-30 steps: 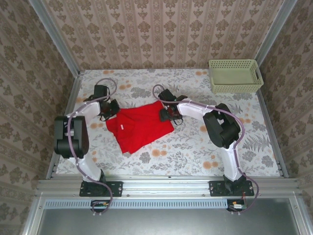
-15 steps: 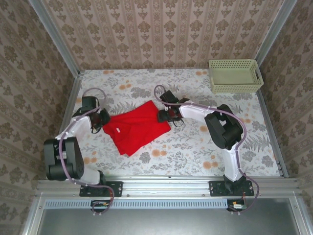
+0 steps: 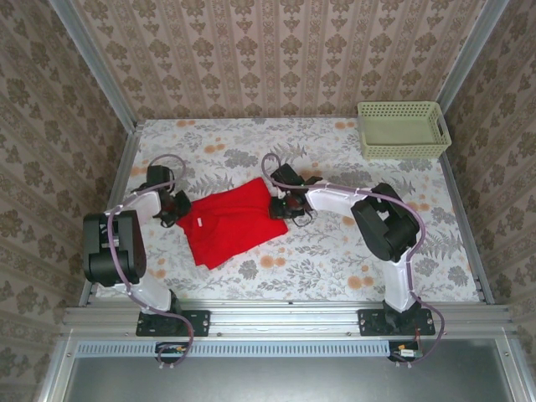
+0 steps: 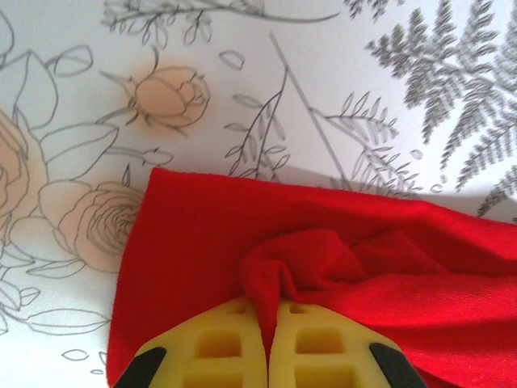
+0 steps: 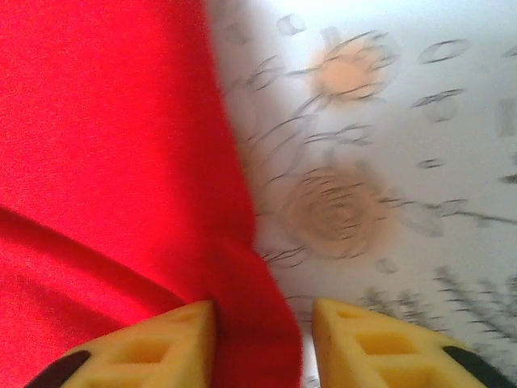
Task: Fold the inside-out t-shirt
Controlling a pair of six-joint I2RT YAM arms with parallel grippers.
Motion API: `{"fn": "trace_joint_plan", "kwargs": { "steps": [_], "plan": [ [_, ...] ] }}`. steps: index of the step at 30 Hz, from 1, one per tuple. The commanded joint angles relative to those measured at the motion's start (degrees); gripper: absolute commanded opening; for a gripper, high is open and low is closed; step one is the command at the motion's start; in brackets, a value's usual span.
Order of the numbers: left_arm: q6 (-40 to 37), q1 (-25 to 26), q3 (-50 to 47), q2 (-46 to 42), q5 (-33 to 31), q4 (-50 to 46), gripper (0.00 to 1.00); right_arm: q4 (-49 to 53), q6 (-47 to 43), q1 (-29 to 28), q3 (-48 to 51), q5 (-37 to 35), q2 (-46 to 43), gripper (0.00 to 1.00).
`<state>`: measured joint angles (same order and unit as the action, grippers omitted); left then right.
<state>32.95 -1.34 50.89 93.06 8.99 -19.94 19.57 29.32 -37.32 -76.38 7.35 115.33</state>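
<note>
A: Where does the inside-out t-shirt [image 3: 234, 219] lie?
B: Spread between my grippers, long axis left to right. My left gripper [image 4: 266, 309] pinches its left end; my right gripper [image 5: 262, 314] straddles the right edge, jaws apart.

Left arm [image 3: 124, 244]: elbow folded back near its base, forearm reaching forward, wrist low. Left gripper [image 4: 266, 314]: fingers pressed together, pinching a bunch of the inside-out t-shirt [image 4: 194, 242]. Right arm [image 3: 383, 223]: elbow bent, forearm stretched leftward toward centre. Right gripper [image 5: 263, 314]: fingers spread apart, low.
</note>
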Motion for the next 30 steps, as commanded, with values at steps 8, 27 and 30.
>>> {"fn": "trace_joint_plan", "kwargs": {
  "steps": [8,27,30],
  "plan": [
    [-1.3,1.4,3.5,-8.6,0.6,-2.9,0.00,14.5,-5.8,-1.1,-1.5,-22.8,-12.5,0.00],
    [-6.6,2.9,17.0,11.5,-1.9,-1.1,0.08,17.1,-5.6,-2.6,-2.4,-27.2,-7.4,0.24],
    [-8.6,3.5,22.0,13.8,-2.3,-3.4,0.16,17.0,-6.4,-1.3,-2.4,-26.2,-7.8,0.35]
  ]
}}
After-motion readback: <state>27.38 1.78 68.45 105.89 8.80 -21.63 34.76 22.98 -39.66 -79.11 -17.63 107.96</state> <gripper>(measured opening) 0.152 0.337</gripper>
